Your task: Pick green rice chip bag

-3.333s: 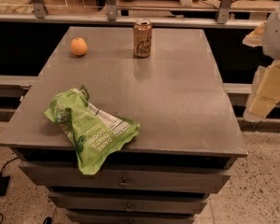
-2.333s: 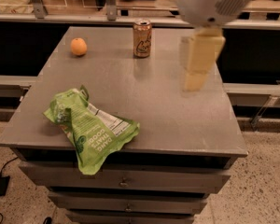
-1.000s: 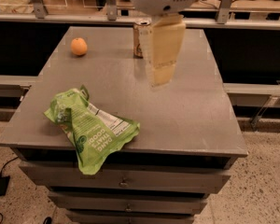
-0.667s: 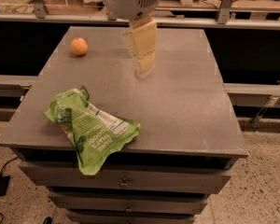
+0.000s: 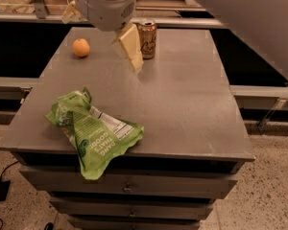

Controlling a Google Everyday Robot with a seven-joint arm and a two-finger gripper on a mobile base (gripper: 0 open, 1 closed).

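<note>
The green rice chip bag [image 5: 92, 132] lies crumpled on the front left of the grey table [image 5: 187, 104], white label panel up, its lower tip hanging over the front edge. My gripper [image 5: 102, 41] hangs from the top of the view over the far middle of the table, well behind the bag and above it. One cream finger [image 5: 129, 47] points down to the right next to the can; the other [image 5: 68, 12] shows at the left of the white wrist. The fingers stand apart with nothing between them.
An orange [image 5: 80, 47] sits at the far left of the table. A brown drink can [image 5: 147, 38] stands at the far middle, right beside my finger. Drawers run under the table front. My arm crosses the top right corner.
My gripper has swung in from the right edge of the view, across the table to the left, and now hangs between the orange and the can. The bag, orange and can have not moved.
</note>
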